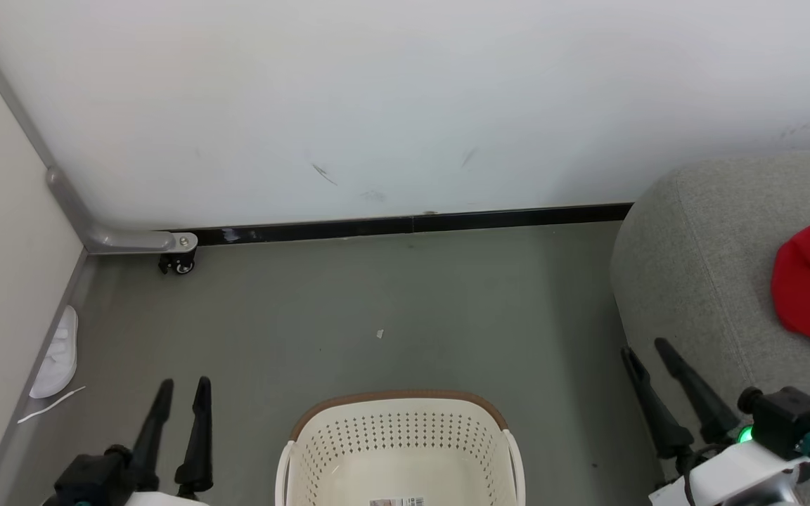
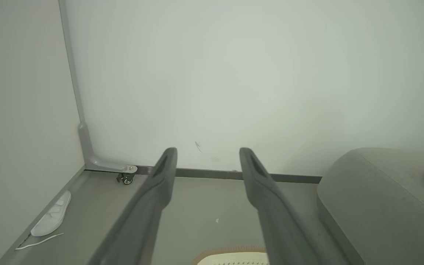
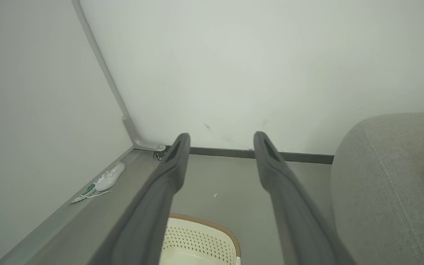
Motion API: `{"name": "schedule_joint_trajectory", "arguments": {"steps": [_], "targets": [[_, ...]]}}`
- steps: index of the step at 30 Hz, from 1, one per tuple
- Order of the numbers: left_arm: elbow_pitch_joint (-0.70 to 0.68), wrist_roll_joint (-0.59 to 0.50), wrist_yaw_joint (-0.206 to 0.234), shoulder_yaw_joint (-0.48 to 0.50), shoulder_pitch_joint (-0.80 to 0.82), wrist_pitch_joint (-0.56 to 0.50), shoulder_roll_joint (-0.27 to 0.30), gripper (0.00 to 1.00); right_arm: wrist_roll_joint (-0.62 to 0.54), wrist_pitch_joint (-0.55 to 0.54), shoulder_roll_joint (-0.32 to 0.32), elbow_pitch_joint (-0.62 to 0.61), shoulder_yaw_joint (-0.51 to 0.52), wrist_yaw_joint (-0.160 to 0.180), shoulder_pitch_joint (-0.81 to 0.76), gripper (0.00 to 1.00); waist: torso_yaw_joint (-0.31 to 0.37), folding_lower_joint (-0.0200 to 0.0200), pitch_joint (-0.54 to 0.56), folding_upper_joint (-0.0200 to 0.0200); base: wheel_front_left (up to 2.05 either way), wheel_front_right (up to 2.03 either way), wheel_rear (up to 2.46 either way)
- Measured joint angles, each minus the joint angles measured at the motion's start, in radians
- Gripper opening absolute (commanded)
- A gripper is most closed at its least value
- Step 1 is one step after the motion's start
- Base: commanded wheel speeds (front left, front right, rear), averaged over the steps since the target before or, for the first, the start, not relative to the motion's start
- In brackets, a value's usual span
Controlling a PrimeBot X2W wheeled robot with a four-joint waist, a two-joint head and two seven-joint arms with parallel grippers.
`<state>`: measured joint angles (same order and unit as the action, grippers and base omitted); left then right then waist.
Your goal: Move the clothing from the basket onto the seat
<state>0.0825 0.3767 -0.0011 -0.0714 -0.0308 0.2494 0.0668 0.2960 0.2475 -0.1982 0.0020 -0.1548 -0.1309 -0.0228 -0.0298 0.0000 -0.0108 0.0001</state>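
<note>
basket [image 1: 398,422] upright, mouth up, btw left gripper [image 1: 184,384] & right gripper [image 1: 644,348], both jaws wide apart w/ nothing gripped; red clothing [image 1: 809,288] lumped on seat [image 1: 693,281], long axis unclear.

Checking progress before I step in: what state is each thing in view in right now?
Cream-white perforated plastic basket: upright on floor, visible part empty.
Bright red soft fabric garment: lying on the seat, partly out of frame.
Grey woven-fabric upholstered seat: bears the garment.
Left claw: open, empty.
Right claw: open, empty.
White slipper: flat on floor by left wall.
</note>
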Motion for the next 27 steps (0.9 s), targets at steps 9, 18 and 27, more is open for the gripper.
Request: {"name": "schedule_joint_trajectory", "arguments": {"steps": [9,18,27], "targets": [[0.060,0.030,-0.002,-0.005,-0.018,-0.012,-0.023,0.00,0.033,-0.001,0.032,0.039,-0.018,0.000,-0.037,0.00,0.001,0.0001,0.000,0.0000,0.00,0.00,0.00],[0.075,0.180,-0.012,0.012,-0.017,-0.055,-0.024,0.00,0.182,-0.011,0.041,0.034,-0.012,0.000,-0.040,0.00,0.004,0.0002,0.000,0.0000,0.00,0.00,0.00],[0.088,0.283,-0.021,0.027,-0.015,-0.088,-0.025,0.00,0.317,-0.041,0.048,0.043,0.018,0.000,-0.039,0.00,0.007,0.0039,0.004,0.0000,0.00,0.00,0.00]]}}
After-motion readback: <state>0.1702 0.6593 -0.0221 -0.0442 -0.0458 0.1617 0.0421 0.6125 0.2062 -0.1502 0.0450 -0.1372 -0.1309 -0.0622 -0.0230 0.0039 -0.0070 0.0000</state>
